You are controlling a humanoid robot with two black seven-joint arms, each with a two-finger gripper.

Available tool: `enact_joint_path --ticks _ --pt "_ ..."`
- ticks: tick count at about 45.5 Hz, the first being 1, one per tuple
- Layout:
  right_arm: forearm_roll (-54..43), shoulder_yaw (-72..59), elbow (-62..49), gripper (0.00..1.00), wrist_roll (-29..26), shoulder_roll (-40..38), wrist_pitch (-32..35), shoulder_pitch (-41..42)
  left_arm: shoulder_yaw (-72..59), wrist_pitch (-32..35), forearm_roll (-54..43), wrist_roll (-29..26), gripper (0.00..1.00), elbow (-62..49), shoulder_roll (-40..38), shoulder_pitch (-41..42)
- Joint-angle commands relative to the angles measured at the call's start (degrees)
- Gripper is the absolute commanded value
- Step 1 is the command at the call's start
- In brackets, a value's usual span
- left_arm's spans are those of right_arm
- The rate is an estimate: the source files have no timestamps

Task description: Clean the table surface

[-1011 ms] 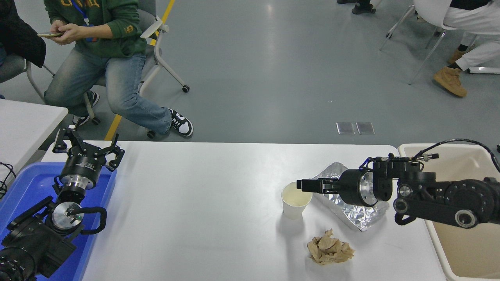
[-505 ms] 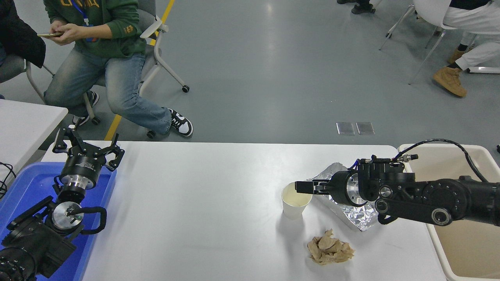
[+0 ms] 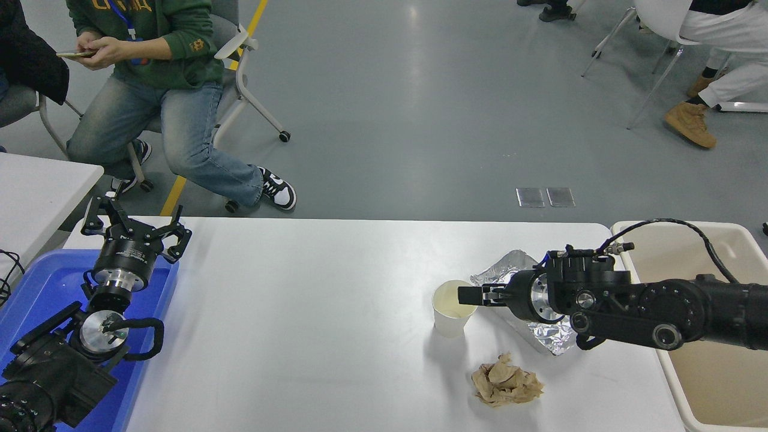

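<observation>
From the head view, your desk is a broad, smooth, matte white slab with rounded corners, filling the lower half of the frame. Toward 4 o'clock on it stands a white paper cup, cylindrical, open mouth up. Just beside it at 3 o'clock lies a crinkled sheet of silver foil, shiny and creased, partly hidden under your right arm. At 5 o'clock from the cup, apart from it, sits a crumpled wad of brown paper, rough and folded.

Your right gripper reaches in from 3 o'clock, its jaws spread wide at the cup's near rim; you cannot tell whether they pinch it.

Your left gripper is parked at 8 o'clock over a glossy blue plastic tray, jaws spread.

A beige tub with smooth walls stands off the desk's 3 o'clock end.
</observation>
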Motion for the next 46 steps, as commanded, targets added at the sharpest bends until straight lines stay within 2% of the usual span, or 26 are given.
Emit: enact_joint_path --ticks 1,9,19,24,27,29,34,37,46 --pt "-0.3 -0.6 -2.9 0.99 0.1 2.2 0.0 -0.6 0.0 0.0 0.0 0.0 1.00 0.0 0.0 0.0" --pt "-0.9 -0.6 -3.3 0.89 0.5 3.5 -0.1 -0.6 0.0 0.0 0.0 0.0 1.00 0.0 0.0 0.0" --pt "-7.0 -0.6 -3.2 0.44 2.9 3.6 0.0 -0.7 0.0 0.0 0.0 0.1 1.00 0.0 0.0 0.0" --pt "-6.9 -0.6 -3.2 0.34 2.9 3.5 0.0 -0.7 0.0 0.0 0.0 0.0 1.00 0.0 -0.1 0.0" --pt "-6.9 -0.6 -3.2 0.32 2.9 3.5 0.1 -0.6 0.0 0.0 0.0 0.0 1.00 0.0 0.0 0.0" --pt "-6.9 -0.9 -3.2 0.24 2.9 3.4 0.1 -0.5 0.0 0.0 0.0 0.0 1.00 0.0 0.0 0.0" --pt "-7.0 -1.4 -3.2 0.12 2.9 3.1 0.2 -0.2 0.0 0.0 0.0 0.0 1.00 0.0 0.0 0.0" --pt "-7.0 -2.0 -3.3 0.00 2.9 3.0 0.6 0.0 0.0 0.0 0.0 0.0 1.00 0.0 0.0 0.0" --pt "-6.9 -2.8 -3.2 0.00 3.1 2.4 0.7 0.5 0.0 0.0 0.0 0.0 1.00 0.0 0.0 0.0"
